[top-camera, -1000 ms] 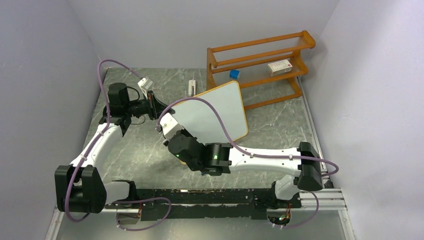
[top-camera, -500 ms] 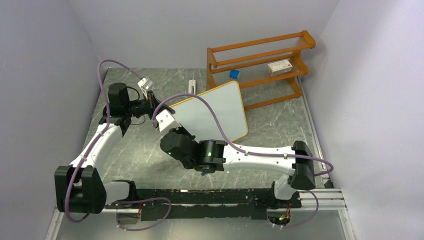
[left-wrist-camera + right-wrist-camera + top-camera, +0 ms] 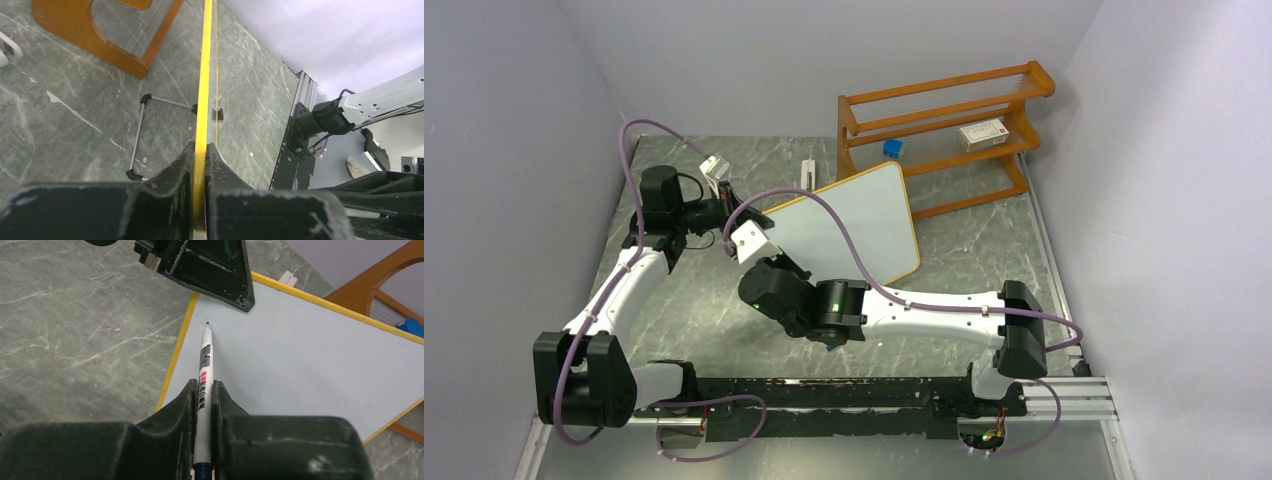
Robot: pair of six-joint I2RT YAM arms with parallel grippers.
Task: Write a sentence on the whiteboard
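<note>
The whiteboard [image 3: 854,225] stands tilted in the middle of the table, and its face shows no writing. The sentence is not visible in any view. My left gripper [image 3: 742,215] is shut on the board's left edge, which shows as a yellow strip [image 3: 204,75] between the jaws of the left gripper [image 3: 200,150]. My right gripper [image 3: 749,255] is shut on a white marker with a blue tip [image 3: 205,365]. The tip points at the board [image 3: 300,355] near its left corner, close below the left gripper's finger [image 3: 210,265]. I cannot tell if it touches.
An orange wooden rack [image 3: 944,130] stands behind the board, with a blue object [image 3: 892,148] and a small white box [image 3: 982,133] on it. A small white object [image 3: 809,172] lies behind the board. The board's wire stand [image 3: 145,130] rests on the table.
My right arm has moved left a little, but its gripper has hardly moved. My left arm and the board have not moved.
</note>
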